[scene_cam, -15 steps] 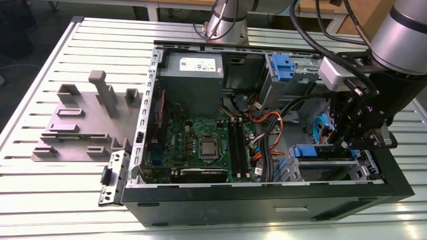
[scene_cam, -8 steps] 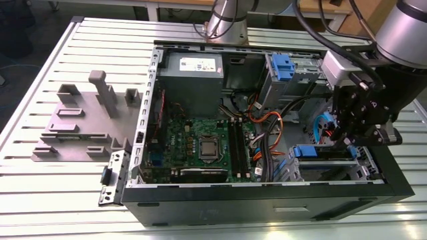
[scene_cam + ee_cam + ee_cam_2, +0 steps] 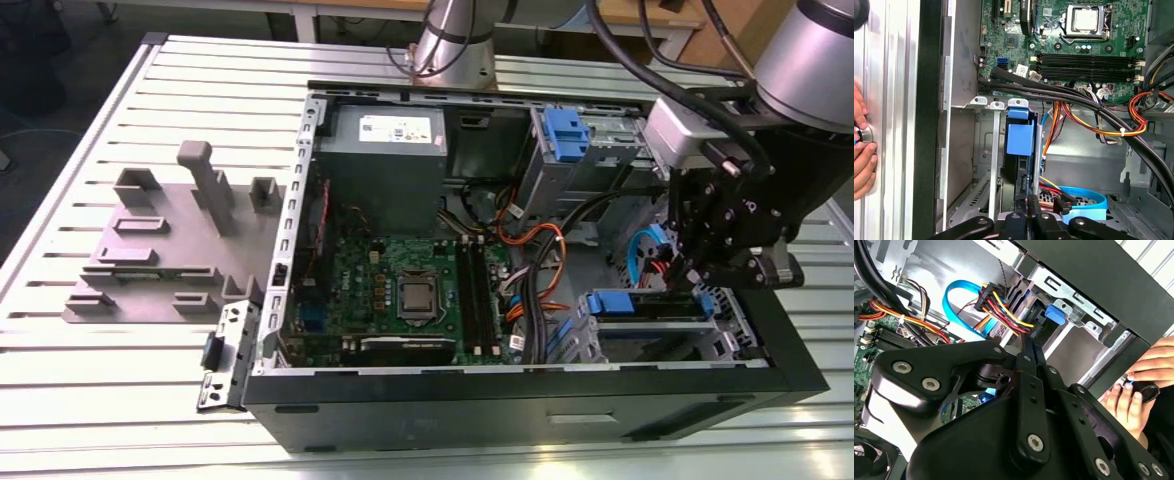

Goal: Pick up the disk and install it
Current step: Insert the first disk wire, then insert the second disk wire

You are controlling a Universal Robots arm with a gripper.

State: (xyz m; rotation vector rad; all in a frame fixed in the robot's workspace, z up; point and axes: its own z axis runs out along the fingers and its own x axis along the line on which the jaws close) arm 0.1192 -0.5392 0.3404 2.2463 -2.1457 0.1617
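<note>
Ribbed metal table (image 3: 107,400) under open case (image 3: 534,400)

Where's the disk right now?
The disk stands on edge in the drive cage inside the computer case, on the exterior view's lower right, directly beneath the gripper, beside the orange and yellow cables.

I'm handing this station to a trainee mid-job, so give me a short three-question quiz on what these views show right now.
1. True or false: the grey holder block sits inside the computer case.
2. In the exterior view, the gripper hangs over: A) the holder block; B) the case's drive bay corner on the exterior view's right; C) the bare table.
3. What colour is the bracket on the disk in the first wrist view?
Key: 1 false, the block lies on the table beside the case; 2 B; 3 blue.
</note>
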